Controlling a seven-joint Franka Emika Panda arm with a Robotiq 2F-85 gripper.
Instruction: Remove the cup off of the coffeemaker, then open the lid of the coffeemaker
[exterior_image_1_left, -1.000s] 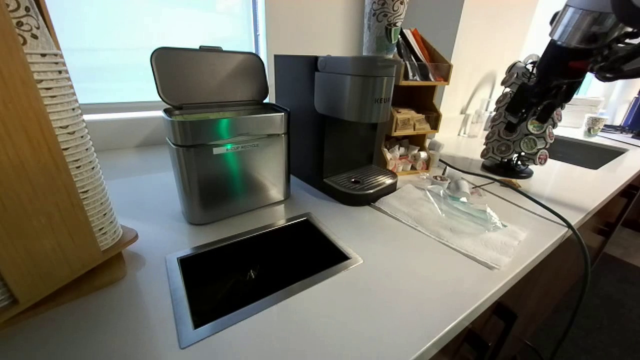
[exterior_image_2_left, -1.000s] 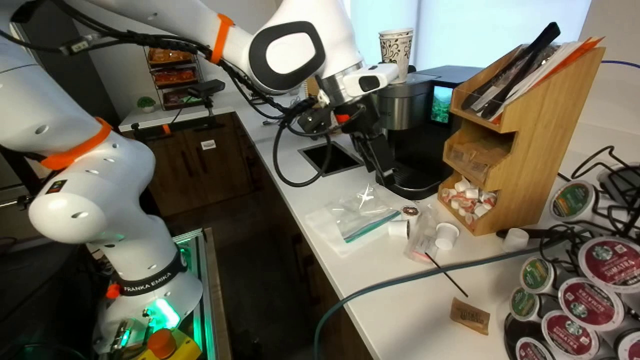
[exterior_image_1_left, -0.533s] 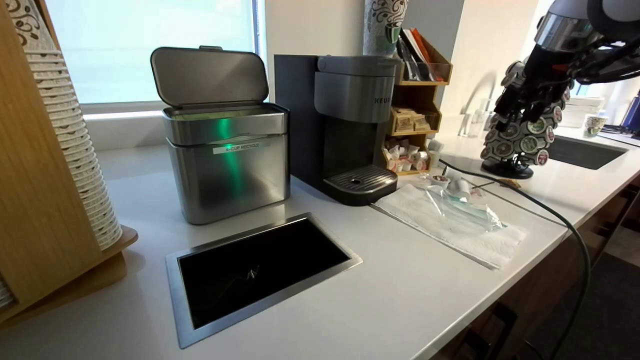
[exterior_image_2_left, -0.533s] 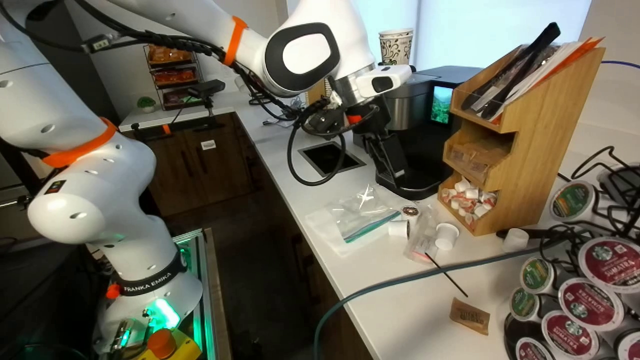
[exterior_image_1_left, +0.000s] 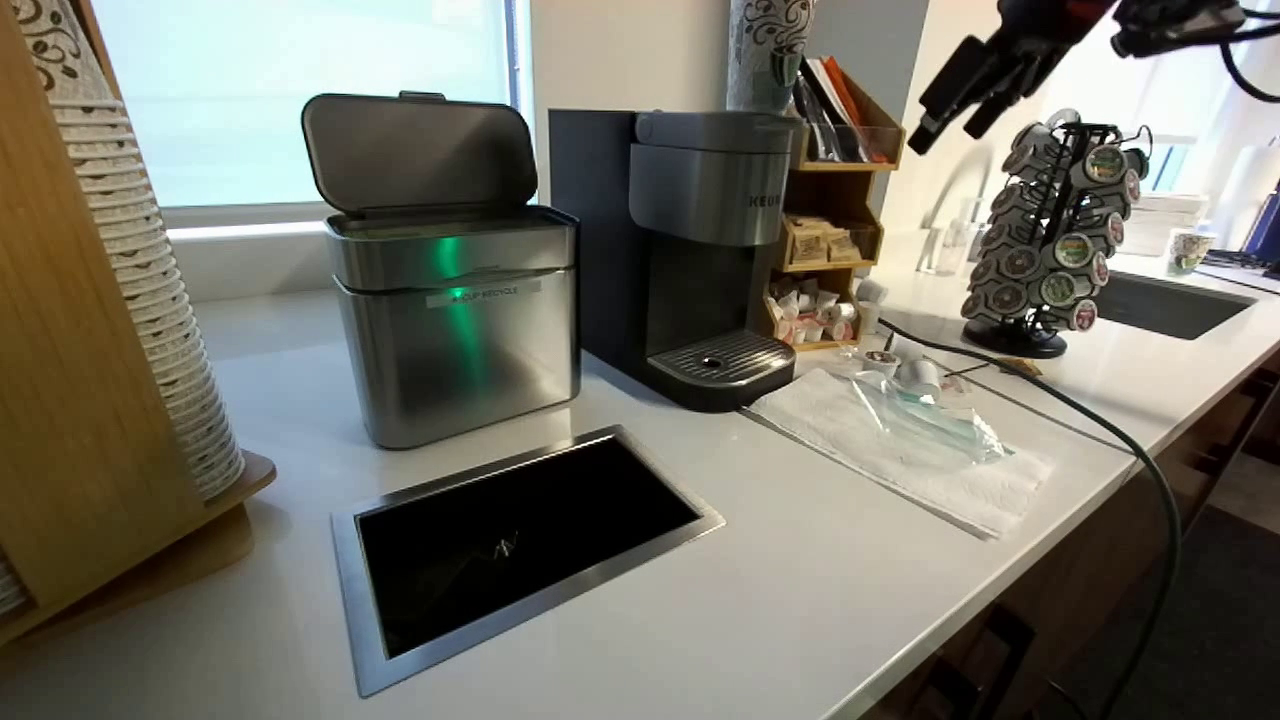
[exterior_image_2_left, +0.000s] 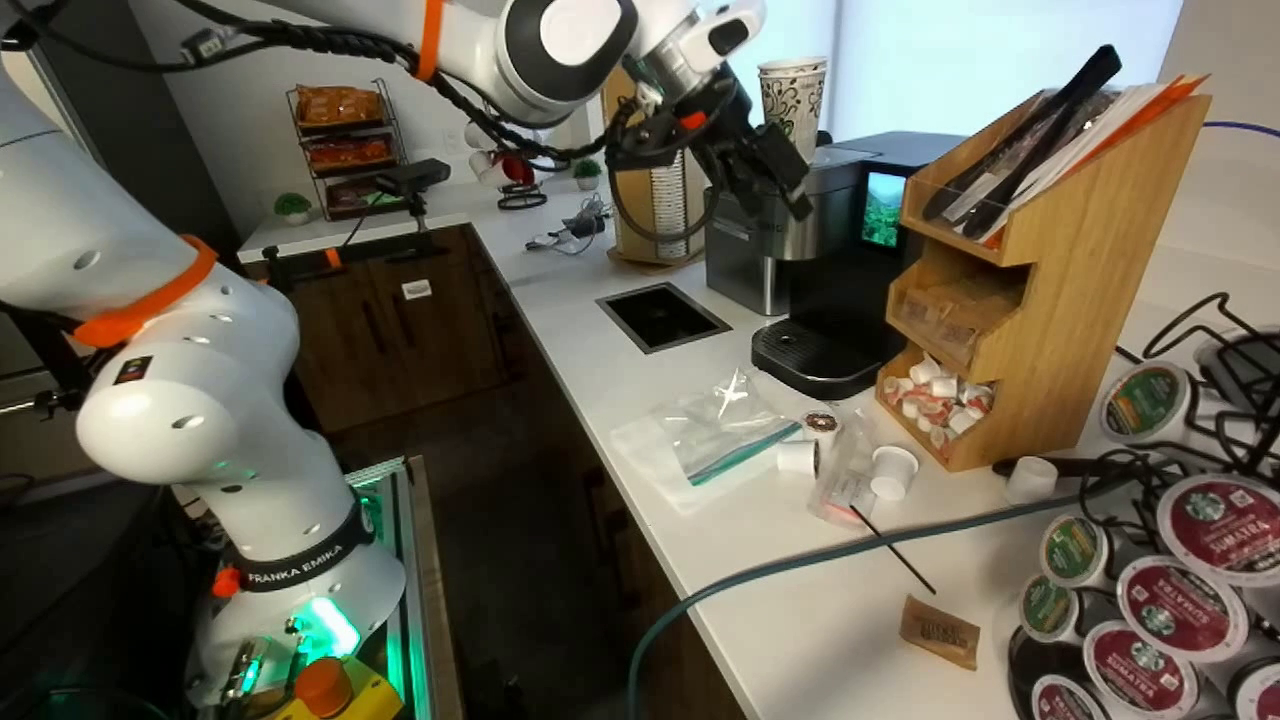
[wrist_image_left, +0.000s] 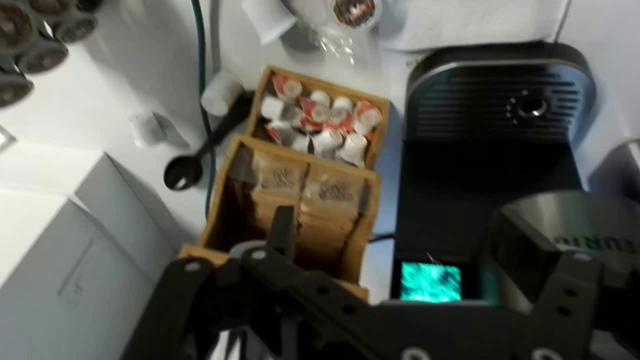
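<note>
A whitish patterned paper cup (exterior_image_1_left: 765, 50), seemingly nested with another, stands upright on top of the dark grey coffeemaker (exterior_image_1_left: 708, 190) in both exterior views. Beneath it, the coffeemaker's lid (exterior_image_1_left: 720, 130) lies down flat. My gripper (exterior_image_1_left: 947, 136) is raised clear of the counter with its fingers spread and nothing between them. In an exterior view the gripper (exterior_image_2_left: 790, 190) overlaps the coffeemaker's head, just beside and below the cup (exterior_image_2_left: 793, 105). The wrist view looks down past the open gripper (wrist_image_left: 400, 235) at the drip base (wrist_image_left: 500, 100); cup and lid do not show there.
Beside the coffeemaker stands a wooden organizer (exterior_image_2_left: 1090, 270). A steel bin (exterior_image_1_left: 460, 350) with raised lid is on its other side, near a rectangular counter opening (exterior_image_1_left: 530, 540). A pod carousel (exterior_image_1_left: 1045, 240), a cable (exterior_image_2_left: 800, 565) and a plastic bag (exterior_image_2_left: 735, 430) also occupy the counter.
My gripper has risen from low in front of the coffeemaker to about the height of its head and tilted up toward it. The cup and lid have not moved.
</note>
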